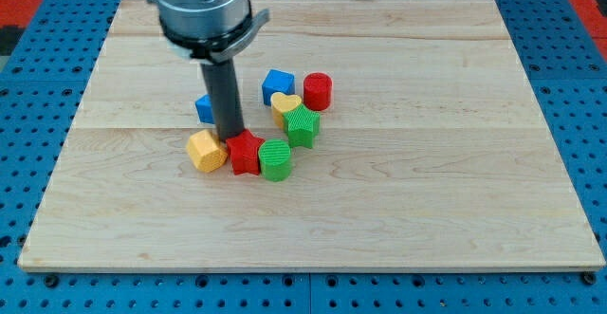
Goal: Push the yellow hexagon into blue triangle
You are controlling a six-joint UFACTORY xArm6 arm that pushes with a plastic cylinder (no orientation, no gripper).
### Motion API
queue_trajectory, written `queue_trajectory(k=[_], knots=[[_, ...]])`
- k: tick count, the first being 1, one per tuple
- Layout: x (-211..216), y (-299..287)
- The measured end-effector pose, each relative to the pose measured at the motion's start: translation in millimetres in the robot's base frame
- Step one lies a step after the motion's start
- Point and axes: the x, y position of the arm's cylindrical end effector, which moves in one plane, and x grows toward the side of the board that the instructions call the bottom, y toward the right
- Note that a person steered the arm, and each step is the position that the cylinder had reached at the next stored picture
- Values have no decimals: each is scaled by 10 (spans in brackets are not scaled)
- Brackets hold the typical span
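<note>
At the centre-left of the wooden board (455,210), your rod hangs upright with my tip (229,138) just beside the yellow hexagon (206,150), on its upper right, against the red star (246,152). There are no fingers to report. The blue triangle (204,108) sits partly hidden behind the rod. Judged here, the push is not yet lined up: you'd need to come round below the hexagon and drive it upward.

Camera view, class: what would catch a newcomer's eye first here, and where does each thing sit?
The big grey arm head and dark rod at the view's top left drop to my tip, set between the yellow hexagon and the red star. The blue triangle peeks out behind the rod. Right of it, bright blocks cluster mid-board, among them a blue cube and red cylinder.
</note>
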Motion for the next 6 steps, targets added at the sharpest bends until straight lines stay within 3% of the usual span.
queue_trajectory(k=[3,4,6], knots=[[308,390],[668,-44],[649,-102]])
